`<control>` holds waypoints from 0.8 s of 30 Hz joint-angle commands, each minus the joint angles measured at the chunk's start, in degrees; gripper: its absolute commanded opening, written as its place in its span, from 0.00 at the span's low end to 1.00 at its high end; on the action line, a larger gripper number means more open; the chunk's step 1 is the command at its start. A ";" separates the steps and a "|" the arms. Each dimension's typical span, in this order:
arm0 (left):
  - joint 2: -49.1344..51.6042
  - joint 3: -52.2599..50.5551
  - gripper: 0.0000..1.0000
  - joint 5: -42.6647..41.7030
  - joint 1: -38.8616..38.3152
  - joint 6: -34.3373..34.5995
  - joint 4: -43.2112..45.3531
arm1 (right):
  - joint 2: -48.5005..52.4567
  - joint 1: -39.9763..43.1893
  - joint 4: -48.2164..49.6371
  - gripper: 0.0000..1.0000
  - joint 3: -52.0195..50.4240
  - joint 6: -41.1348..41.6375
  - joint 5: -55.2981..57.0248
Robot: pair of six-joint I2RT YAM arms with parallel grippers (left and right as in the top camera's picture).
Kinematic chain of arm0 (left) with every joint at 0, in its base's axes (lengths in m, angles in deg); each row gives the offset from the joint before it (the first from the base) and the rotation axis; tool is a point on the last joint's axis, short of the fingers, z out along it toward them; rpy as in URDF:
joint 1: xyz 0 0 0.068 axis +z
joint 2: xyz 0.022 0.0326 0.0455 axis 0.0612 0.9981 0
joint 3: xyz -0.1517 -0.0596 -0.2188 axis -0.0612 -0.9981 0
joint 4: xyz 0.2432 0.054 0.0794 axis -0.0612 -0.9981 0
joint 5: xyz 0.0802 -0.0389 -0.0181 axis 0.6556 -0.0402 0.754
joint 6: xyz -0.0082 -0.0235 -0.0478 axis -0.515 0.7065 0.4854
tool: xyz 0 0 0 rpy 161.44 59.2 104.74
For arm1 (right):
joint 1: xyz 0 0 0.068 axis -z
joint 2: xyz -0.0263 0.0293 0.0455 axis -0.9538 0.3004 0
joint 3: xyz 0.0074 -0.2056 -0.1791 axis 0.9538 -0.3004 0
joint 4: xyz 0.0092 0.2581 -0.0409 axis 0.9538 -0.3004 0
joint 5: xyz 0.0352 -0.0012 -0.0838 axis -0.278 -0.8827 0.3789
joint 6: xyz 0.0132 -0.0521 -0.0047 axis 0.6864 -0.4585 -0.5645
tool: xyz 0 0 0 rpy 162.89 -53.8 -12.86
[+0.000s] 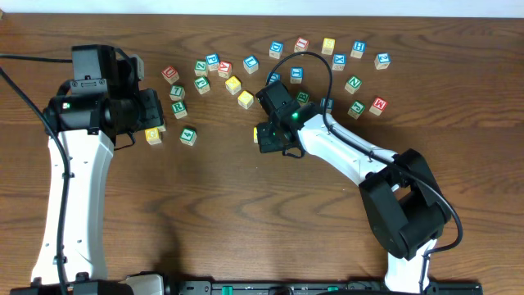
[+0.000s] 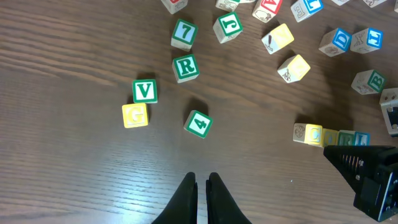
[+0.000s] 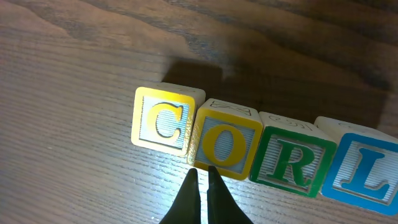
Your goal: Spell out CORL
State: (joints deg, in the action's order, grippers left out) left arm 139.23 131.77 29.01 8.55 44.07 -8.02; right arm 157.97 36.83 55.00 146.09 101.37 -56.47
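Note:
Four cubes stand side by side in a row in the right wrist view: a yellow C [image 3: 163, 121], a yellow O [image 3: 227, 140], a green R [image 3: 291, 163] and a blue L [image 3: 364, 169], reading CORL. My right gripper [image 3: 203, 171] is shut and empty, its tips at the near edge of the O cube. From overhead the right wrist covers most of the row [image 1: 258, 133]. The left wrist view shows the same row [image 2: 329, 135] at the right. My left gripper [image 2: 202, 178] is shut on nothing, above bare table below a green 4 cube [image 2: 198, 124].
Loose cubes lie near the left gripper: a green V [image 2: 145, 91], yellow G [image 2: 135, 115], another green R [image 2: 185, 67], a 7 [image 2: 183, 33]. Several more cubes [image 1: 327, 57] are scattered across the back of the table. The right arm [image 1: 360, 160] crosses the middle right.

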 commanded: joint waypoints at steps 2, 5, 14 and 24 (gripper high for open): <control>0.63 0.44 0.08 0.33 0.15 -0.50 -0.11 | 1.14 0.39 0.20 0.01 -0.20 0.11 0.55; 0.63 0.44 0.08 0.33 0.15 -0.50 -0.11 | 0.66 0.39 0.02 0.01 0.31 -2.05 -2.32; 0.63 0.44 0.08 0.33 0.15 -0.50 -0.13 | -2.12 0.39 -5.99 0.01 0.28 -1.70 -0.52; 0.63 0.44 0.08 0.33 0.15 -0.50 -0.13 | -1.97 0.39 -7.82 0.01 0.11 0.04 6.86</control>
State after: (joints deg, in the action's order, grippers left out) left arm 139.23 131.77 29.01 8.57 44.07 -8.04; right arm 157.94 36.81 47.00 146.11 100.30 -53.21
